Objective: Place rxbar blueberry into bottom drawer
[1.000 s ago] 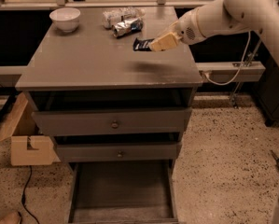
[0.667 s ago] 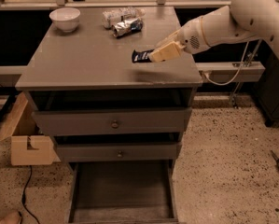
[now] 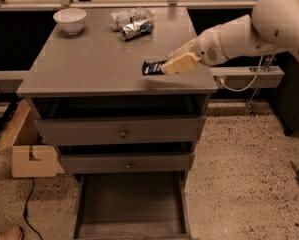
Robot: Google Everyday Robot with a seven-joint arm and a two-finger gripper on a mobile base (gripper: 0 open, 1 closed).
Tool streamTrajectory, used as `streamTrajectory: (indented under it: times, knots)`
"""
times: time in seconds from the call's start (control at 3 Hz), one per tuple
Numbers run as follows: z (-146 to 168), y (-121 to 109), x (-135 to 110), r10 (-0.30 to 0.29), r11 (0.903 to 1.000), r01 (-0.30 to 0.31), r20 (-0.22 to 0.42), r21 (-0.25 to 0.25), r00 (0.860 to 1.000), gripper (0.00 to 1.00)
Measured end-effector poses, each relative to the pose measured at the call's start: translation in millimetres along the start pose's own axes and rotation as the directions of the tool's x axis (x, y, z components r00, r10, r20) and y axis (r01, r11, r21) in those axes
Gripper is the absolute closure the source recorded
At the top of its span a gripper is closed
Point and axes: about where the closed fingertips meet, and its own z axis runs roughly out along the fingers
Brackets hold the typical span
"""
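My gripper (image 3: 165,67) reaches in from the right on a white arm and is shut on the rxbar blueberry (image 3: 151,68), a dark navy bar held flat just above the front right part of the grey cabinet top (image 3: 84,64). The bar sticks out to the left of the tan fingers (image 3: 179,63). The bottom drawer (image 3: 131,204) is pulled open below, a wide shallow tray with a bare grey floor. It lies well below and slightly left of the gripper.
A white bowl (image 3: 70,20) stands at the back left of the top. Crumpled silver foil packets (image 3: 131,23) lie at the back middle. Two upper drawers with round knobs (image 3: 123,133) are partly open. A cardboard box (image 3: 33,159) sits on the floor at left.
The gripper has carried the bar forward, from the back right of the top toward the front edge.
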Motion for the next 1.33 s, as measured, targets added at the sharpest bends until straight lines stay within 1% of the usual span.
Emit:
streamTrajectory:
  times: [0.33, 0.67, 1.0, 1.33]
  knots:
    - [-25.0, 62.2, 15.2, -0.013, 0.9994, 0.01, 0.083, 0.032, 0.996, 1.0]
    - [-17.2, 105.5, 58.5, 0.026, 0.9994, -0.028, 0.072, 0.021, 0.997, 1.0]
    - [7.8, 135.2, 131.9, 0.144, 0.9896, -0.143, 0.024, -0.009, 0.989, 1.0]
    - [14.9, 146.2, 143.0, 0.154, 0.9878, -0.153, 0.004, -0.028, 0.988, 1.0]
